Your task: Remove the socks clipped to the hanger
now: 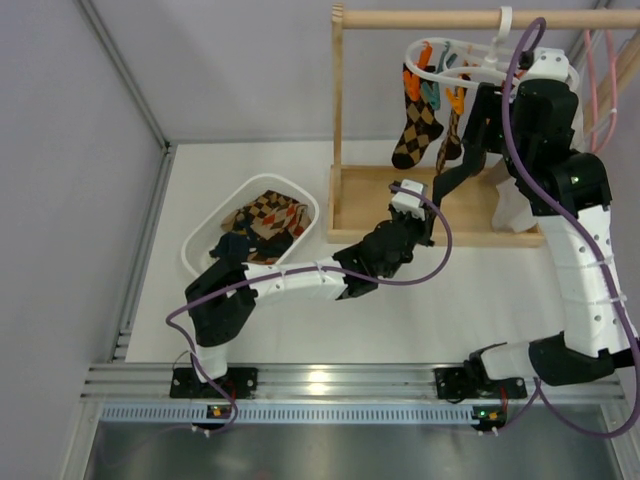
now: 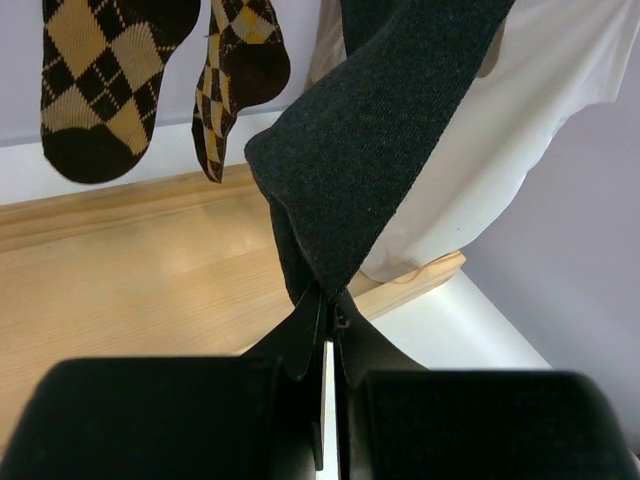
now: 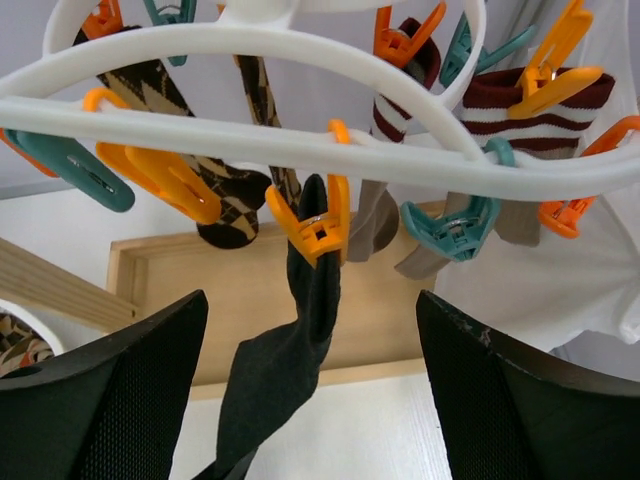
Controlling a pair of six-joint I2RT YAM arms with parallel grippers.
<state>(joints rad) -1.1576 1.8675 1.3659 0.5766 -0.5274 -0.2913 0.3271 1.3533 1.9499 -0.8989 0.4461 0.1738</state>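
The left pincer (image 2: 328, 335) is pressed together on the lower end of a dark sock (image 2: 380, 130), which runs up and away from it, stretched taut. The sock's top is gripped by an orange clip (image 3: 318, 225) on the hanger (image 3: 250, 140). In the overhead view this pincer (image 1: 430, 208) sits over the wooden tray (image 1: 360, 200), below and left of the hanger (image 1: 450, 50).

Up and left of the left pincer, two argyle socks (image 2: 100, 80) hang free above the tray (image 2: 120, 290). Up and right of it a white cloth (image 2: 520, 120) hangs behind the dark sock.

The right pincer (image 3: 310, 300) is spread wide and holds nothing. The hanger ring is just above it, and the orange clip and dark sock (image 3: 270, 380) lie between its fingers (image 3: 110, 400), touching neither. Above and right of it a striped sock (image 3: 520, 100) is clipped to the ring, and the argyle socks (image 3: 225, 200) hang above and left. The overhead view puts this pincer (image 1: 490, 110) at the hanger, under the rail (image 1: 440, 18).

Well left of the left pincer a white tub (image 1: 300, 195) stands on the bench (image 1: 420, 310) with a heap of socks (image 1: 265, 215) in it.
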